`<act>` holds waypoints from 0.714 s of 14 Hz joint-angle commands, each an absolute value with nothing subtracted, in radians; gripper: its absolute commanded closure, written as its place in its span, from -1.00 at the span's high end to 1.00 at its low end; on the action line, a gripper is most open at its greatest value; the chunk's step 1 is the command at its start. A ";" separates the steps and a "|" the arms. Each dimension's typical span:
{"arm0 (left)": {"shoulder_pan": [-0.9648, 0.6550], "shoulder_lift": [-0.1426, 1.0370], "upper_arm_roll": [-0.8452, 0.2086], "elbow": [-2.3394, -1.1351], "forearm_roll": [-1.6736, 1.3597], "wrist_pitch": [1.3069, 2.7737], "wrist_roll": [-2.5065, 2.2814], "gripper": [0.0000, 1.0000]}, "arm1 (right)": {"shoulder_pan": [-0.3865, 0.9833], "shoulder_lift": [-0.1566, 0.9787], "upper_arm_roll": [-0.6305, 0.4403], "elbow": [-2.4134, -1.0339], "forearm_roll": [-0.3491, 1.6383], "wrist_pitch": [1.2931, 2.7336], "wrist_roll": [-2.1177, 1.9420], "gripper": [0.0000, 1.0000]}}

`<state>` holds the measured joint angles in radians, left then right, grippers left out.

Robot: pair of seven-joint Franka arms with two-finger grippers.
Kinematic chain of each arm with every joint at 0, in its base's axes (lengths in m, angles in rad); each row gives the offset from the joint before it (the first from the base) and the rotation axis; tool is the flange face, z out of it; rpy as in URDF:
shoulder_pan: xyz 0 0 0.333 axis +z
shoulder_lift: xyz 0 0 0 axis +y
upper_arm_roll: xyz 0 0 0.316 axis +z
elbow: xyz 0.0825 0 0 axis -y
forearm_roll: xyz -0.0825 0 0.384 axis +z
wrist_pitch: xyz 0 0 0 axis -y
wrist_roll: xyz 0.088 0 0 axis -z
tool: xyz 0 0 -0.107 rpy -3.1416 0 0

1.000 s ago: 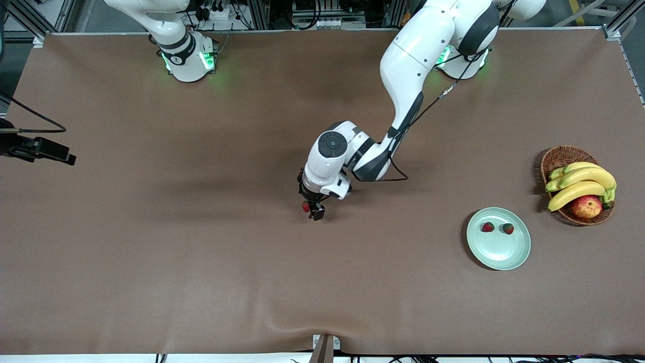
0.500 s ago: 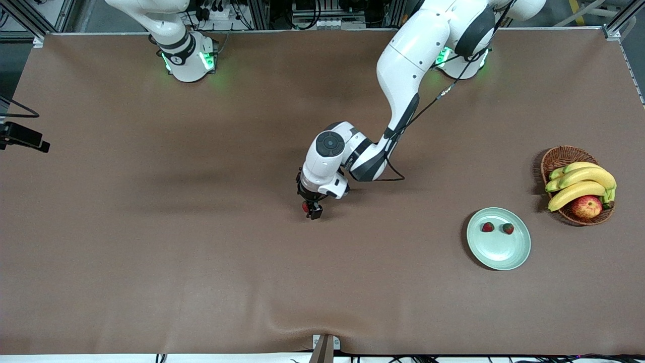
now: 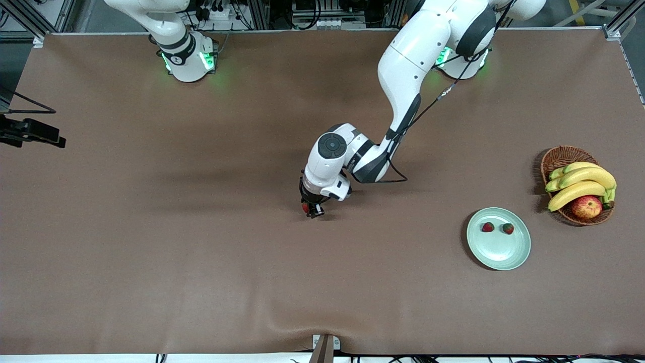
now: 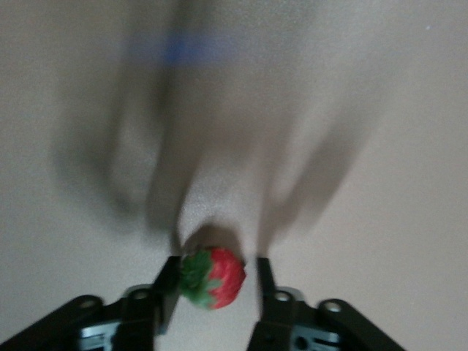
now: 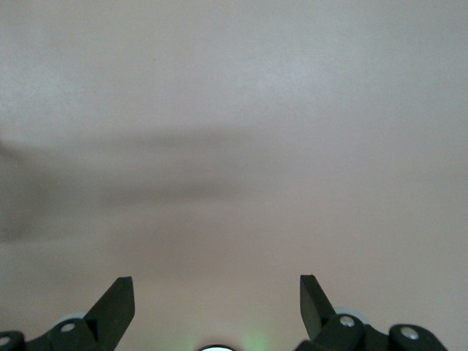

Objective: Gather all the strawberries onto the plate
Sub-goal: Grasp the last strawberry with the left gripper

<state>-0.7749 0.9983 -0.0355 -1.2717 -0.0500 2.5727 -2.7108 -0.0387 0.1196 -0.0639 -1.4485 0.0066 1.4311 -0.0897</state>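
Note:
One strawberry [image 3: 305, 206], red with a green cap, lies on the brown table near the middle. My left gripper [image 3: 311, 209] is down around it. In the left wrist view the strawberry [image 4: 213, 278] sits between the fingers of the left gripper [image 4: 216, 274], cap against one finger, with a small gap to the other. Two more strawberries [image 3: 488, 227] [image 3: 508, 228] lie on the pale mint-green plate [image 3: 499, 254] toward the left arm's end. My right gripper [image 5: 216, 292] is open and empty over bare table.
A brown wicker basket [image 3: 559, 157] with bananas [image 3: 579, 184] and a red-yellow apple [image 3: 586, 206] stands beside the plate, at the left arm's end. A dark piece of gear [image 3: 33, 133] hangs at the edge of the right arm's end.
The left wrist has shifted slightly and the gripper has settled lower around the strawberry. The dark gear at the right arm's end has shifted. The strawberries on the plate have not moved.

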 commanded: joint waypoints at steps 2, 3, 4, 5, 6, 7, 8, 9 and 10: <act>-0.788 1.002 -0.018 -1.258 -0.051 2.609 -2.764 -1.00 | -0.029 0.115 -0.064 -1.451 -0.014 1.419 -0.089 1.00; -0.787 0.997 -0.012 -1.259 -0.046 2.608 -2.761 -1.00 | -0.020 0.115 -0.064 -1.453 -0.014 1.417 -0.089 1.00; -0.787 0.983 0.003 -1.259 -0.043 2.599 -2.751 -1.00 | -0.015 0.117 -0.064 -1.454 -0.014 1.417 -0.089 1.00; -0.787 0.970 0.011 -1.261 -0.025 2.589 -2.743 -1.00 | -0.005 0.117 -0.064 -1.457 -0.015 1.419 -0.087 1.00; -0.787 0.953 0.014 -1.261 0.029 2.565 -2.743 -1.00 | 0.001 0.117 -0.064 -1.465 -0.015 1.417 -0.084 1.00; -0.785 0.933 0.027 -1.261 0.091 2.531 -2.743 -1.00 | 0.005 0.117 -0.064 -1.466 -0.015 1.414 -0.084 1.00; -0.778 0.914 0.041 -1.261 0.133 2.495 -2.741 -1.00 | 0.005 0.118 -0.064 -1.468 -0.015 1.416 -0.084 1.00; -0.775 0.896 0.070 -1.261 0.171 2.452 -2.735 -1.00 | 0.005 0.117 -0.064 -1.471 -0.015 1.416 -0.084 1.00; -0.772 0.888 0.105 -1.262 0.199 2.421 -2.724 -1.00 | 0.005 0.118 -0.064 -1.471 -0.015 1.416 -0.084 1.00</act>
